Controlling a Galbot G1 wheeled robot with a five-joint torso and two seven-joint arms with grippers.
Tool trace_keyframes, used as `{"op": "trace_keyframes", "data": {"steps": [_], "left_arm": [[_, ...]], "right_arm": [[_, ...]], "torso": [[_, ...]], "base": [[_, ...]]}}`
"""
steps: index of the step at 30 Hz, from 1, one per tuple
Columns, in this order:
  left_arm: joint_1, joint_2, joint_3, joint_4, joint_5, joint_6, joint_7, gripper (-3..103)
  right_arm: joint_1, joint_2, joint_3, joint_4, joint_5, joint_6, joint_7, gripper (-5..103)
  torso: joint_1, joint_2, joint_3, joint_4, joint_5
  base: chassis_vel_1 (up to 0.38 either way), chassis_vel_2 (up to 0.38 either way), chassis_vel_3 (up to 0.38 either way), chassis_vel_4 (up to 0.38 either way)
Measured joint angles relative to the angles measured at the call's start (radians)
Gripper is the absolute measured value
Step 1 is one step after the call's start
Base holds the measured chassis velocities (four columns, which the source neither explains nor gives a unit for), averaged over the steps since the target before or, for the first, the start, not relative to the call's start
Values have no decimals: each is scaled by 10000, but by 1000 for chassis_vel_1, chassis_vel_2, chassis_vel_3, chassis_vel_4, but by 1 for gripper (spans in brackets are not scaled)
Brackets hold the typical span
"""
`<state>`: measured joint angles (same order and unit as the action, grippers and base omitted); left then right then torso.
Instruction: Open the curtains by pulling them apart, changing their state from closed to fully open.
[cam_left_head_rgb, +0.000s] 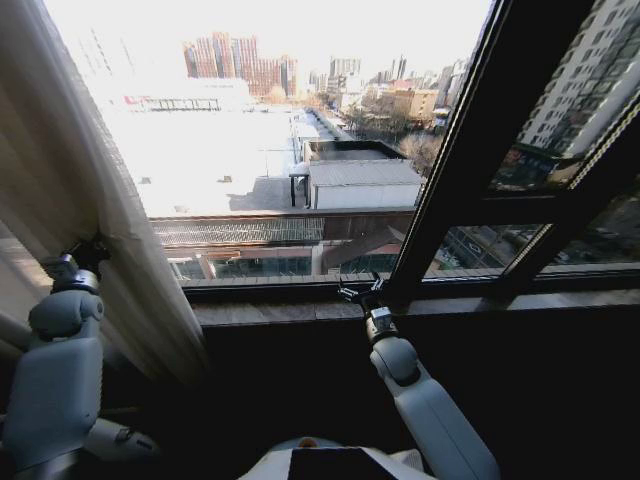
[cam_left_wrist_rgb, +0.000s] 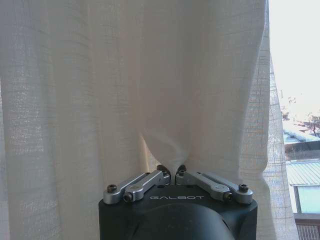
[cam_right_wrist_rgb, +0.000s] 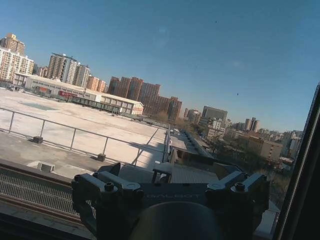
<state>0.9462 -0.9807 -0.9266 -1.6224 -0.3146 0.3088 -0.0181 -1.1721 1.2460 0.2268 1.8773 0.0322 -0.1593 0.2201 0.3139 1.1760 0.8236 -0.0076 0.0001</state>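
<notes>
The curtains (cam_left_head_rgb: 70, 170) hang gathered at the far left of the window, a tall sheer cream panel in long pleats, with daylight coming through the weave. I see one bunched panel here; the glass to its right is uncovered, looking out on the rooftops and towers. I judge the fabric light, limp and a little slippery: it folds wherever it is touched and has no stiff edge to push against, so a pinch on a bunched fold near the free edge seems the best hold, and a sideways drag rather than a downward tug should spare the hanging.

My left gripper (cam_left_wrist_rgb: 173, 170) is closed on just such a fold. In the left wrist view the two fingers (cam_left_wrist_rgb: 150, 181) meet at the tips, with a tuck of cloth drawn into a small cone between them. The left arm is raised at my left side, wrist pressed into the drape about level with the window sill (cam_left_head_rgb: 270, 308).

My right gripper (cam_left_head_rgb: 357, 293) reaches forward to the sill beside the dark window frame (cam_left_head_rgb: 470, 130), holding nothing. Its fingers (cam_right_wrist_rgb: 102, 182) stand spread apart, with the open sky and roofs beyond.
</notes>
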Motion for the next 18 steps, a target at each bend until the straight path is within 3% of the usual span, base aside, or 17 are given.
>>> {"op": "trace_keyframes", "data": {"steps": [3, 8, 12, 18], "left_arm": [[-32, -18, 3, -27, -26, -43, -21, 0], [-517, 119, 22, 227, -56, -175, -766, 0], [-1615, 757, -26, 1233, -58, -319, -1961, 0], [-3287, 1379, -79, 3117, -34, 0, -3382, 0]], "right_arm": [[95, 5, -10, -84, 0, 5, -2, 100], [150, 1, -11, -268, 0, 53, -17, 100], [162, 5, -5, -407, -5, 118, -32, 100], [260, -15, -12, -496, -4, 129, -47, 100]], "torso": [[0, 0, 0, 2, -1], [1, 0, 0, -2, 0], [1, -1, 0, -1, 1], [1, 0, 0, 0, 0]], "base": [[0, 0, 0, 0], [0, 0, 0, 0], [0, 0, 0, 0], [0, 0, 0, 0]]}}
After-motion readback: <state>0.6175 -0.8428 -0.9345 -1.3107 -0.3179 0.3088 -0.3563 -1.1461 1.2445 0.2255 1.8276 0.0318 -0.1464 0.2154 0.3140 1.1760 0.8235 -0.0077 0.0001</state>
